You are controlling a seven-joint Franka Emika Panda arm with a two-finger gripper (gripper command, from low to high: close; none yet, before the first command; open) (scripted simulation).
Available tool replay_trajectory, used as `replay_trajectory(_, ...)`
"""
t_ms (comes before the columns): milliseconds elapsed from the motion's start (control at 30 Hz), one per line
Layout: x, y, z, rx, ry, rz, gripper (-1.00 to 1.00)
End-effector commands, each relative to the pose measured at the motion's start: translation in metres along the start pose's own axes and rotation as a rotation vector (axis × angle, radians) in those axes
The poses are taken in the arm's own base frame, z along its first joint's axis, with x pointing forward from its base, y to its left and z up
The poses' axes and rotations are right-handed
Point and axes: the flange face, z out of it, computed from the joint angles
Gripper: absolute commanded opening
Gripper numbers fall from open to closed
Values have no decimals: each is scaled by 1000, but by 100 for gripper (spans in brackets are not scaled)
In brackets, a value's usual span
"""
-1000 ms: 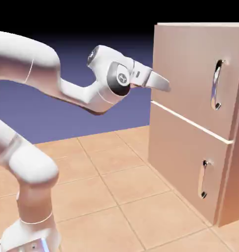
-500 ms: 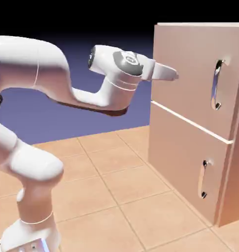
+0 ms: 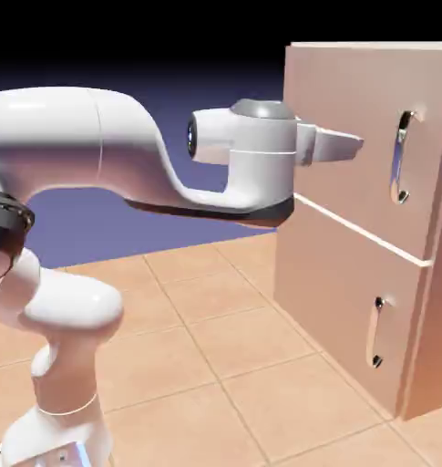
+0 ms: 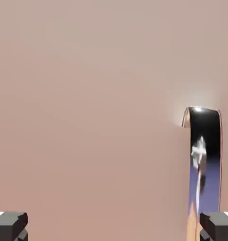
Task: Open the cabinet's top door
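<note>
The pinkish-tan cabinet (image 3: 352,301) stands at the exterior view's right with both doors shut. Its top door (image 3: 347,137) carries a long curved silver bar handle (image 3: 402,157) near its right side. My gripper (image 3: 352,144) points at the top door, level with the handle and a short way to its left, not touching it. In the hand view the door's wood (image 4: 87,108) fills the picture and the handle (image 4: 205,160) rises at the right, above the right fingertip (image 4: 218,225). The fingers stand wide apart with nothing between them.
The lower door (image 3: 338,306) has a smaller silver handle (image 3: 376,333). A pale seam (image 3: 352,226) separates the two doors. The tan tiled floor (image 3: 224,356) stretches before the cabinet. My arm's elbow and base (image 3: 60,365) fill the exterior view's left.
My hand has moved to the right toward the top door and turned level, ending close to the handle. The cabinet doors have not moved.
</note>
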Motion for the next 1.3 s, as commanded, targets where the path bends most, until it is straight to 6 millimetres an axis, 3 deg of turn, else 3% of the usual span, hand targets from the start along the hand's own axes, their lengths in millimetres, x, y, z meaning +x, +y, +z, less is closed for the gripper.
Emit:
replay_trajectory(0, 2, 5, 3, 5, 6, 2, 0)
replay_trajectory(300, 15, 59, 30, 47, 52, 14, 0)
replay_trajectory(367, 15, 59, 31, 47, 52, 14, 0)
replay_trajectory(567, 18, 57, 81, 47, 52, 14, 0)
replay_trajectory(600, 18, 57, 81, 47, 52, 14, -100)
replay_trajectory(633, 18, 57, 81, 47, 52, 14, -100)
replay_trajectory(1267, -24, 26, -30, -131, 227, 23, -100)
